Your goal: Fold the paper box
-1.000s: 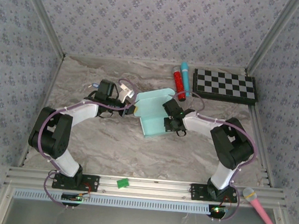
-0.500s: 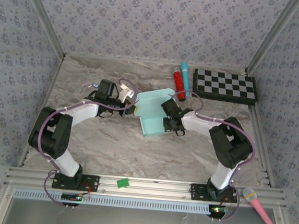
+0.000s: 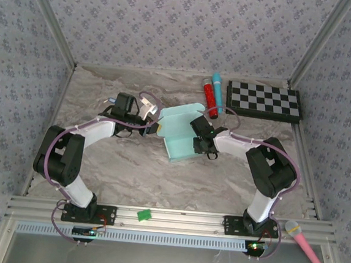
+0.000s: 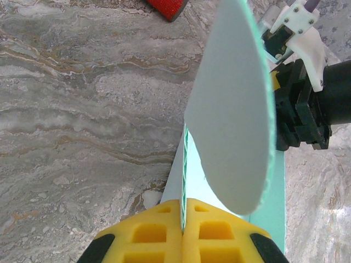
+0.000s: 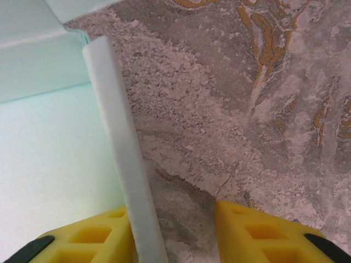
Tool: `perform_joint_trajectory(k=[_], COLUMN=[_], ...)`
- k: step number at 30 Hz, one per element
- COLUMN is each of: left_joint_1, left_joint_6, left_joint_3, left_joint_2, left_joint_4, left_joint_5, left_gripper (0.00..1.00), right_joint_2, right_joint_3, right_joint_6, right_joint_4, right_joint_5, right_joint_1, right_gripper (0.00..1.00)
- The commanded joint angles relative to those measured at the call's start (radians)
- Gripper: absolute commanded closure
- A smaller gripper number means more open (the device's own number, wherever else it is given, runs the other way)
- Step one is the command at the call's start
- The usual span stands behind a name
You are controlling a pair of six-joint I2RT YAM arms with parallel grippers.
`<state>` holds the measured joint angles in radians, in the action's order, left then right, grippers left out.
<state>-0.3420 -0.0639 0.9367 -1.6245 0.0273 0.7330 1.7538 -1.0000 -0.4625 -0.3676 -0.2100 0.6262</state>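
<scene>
The paper box (image 3: pixel 178 135) is pale mint card, partly folded, lying mid-table with walls and a flap raised. My left gripper (image 3: pixel 156 127) is at its left side, shut on a thin upright card edge; in the left wrist view the yellow pads (image 4: pixel 184 211) pinch that edge below a rounded flap (image 4: pixel 233 109). My right gripper (image 3: pixel 196 142) is at the box's right side and stands open. In the right wrist view the box's right wall (image 5: pixel 118 153) runs between its fingers (image 5: pixel 173 219), close against the left pad, with bare table under the rest of the gap.
A black-and-white checkerboard (image 3: pixel 264 101) lies at the back right, with a red cylinder (image 3: pixel 210 97) and a blue one (image 3: pixel 217 86) beside it, close behind the box. A green piece (image 3: pixel 144 214) and a pink microphone (image 3: pixel 304 242) sit on the front rail. Patterned walls enclose the table.
My right gripper has opened, letting go of the box's right wall. The left gripper has kept its hold and the box has barely shifted.
</scene>
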Motion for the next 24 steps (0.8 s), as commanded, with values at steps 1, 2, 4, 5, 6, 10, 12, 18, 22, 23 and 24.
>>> perform_joint_trajectory(k=[1,2,4,5,6,10,12,18,22,23,24], left_joint_1=[-0.002,-0.002,-0.003,-0.005,-0.006,-0.008,-0.009,-0.011,-0.011,-0.011,-0.011], left_joint_6=[-0.024,-0.025,-0.027,-0.030,-0.031,-0.032,-0.026,-0.017,-0.017,-0.017,-0.016], left_joint_3=[0.039,0.042,0.042,0.042,0.043,0.043,0.042,0.033,0.016,0.010,0.002], left_joint_2=[0.007,0.005,0.005,0.006,0.006,0.010,0.015,0.052,0.101,0.119,0.138], left_joint_4=[0.006,0.008,0.008,0.010,0.011,0.013,0.008,-0.001,0.008,0.011,0.015], left_joint_5=[0.039,0.036,0.022,0.017,0.007,-0.025,-0.043,-0.092,-0.137,-0.144,-0.147], left_gripper=[0.96,0.91,0.81,0.78,0.73,0.60,0.53,0.44,0.42,0.40,0.38], right_joint_2=[-0.023,-0.025,-0.028,-0.030,-0.034,-0.046,-0.052,-0.065,-0.073,-0.078,-0.081], right_joint_3=[-0.009,-0.009,-0.005,-0.004,-0.002,0.008,0.011,0.020,0.030,0.037,0.041], right_joint_6=[-0.023,-0.026,-0.025,-0.025,-0.025,-0.028,-0.030,-0.029,-0.016,-0.016,-0.010], right_joint_4=[-0.022,-0.020,-0.014,-0.011,-0.005,0.008,0.011,0.030,0.067,0.080,0.093], right_joint_5=[0.009,0.014,0.024,0.033,0.041,0.060,0.068,0.111,0.164,0.176,0.189], right_joint_1=[0.005,0.006,0.006,0.007,0.008,0.010,0.010,0.010,0.013,0.014,0.015], right_gripper=[0.56,0.55,0.54,0.54,0.53,0.52,0.52,0.51,0.51,0.50,0.50])
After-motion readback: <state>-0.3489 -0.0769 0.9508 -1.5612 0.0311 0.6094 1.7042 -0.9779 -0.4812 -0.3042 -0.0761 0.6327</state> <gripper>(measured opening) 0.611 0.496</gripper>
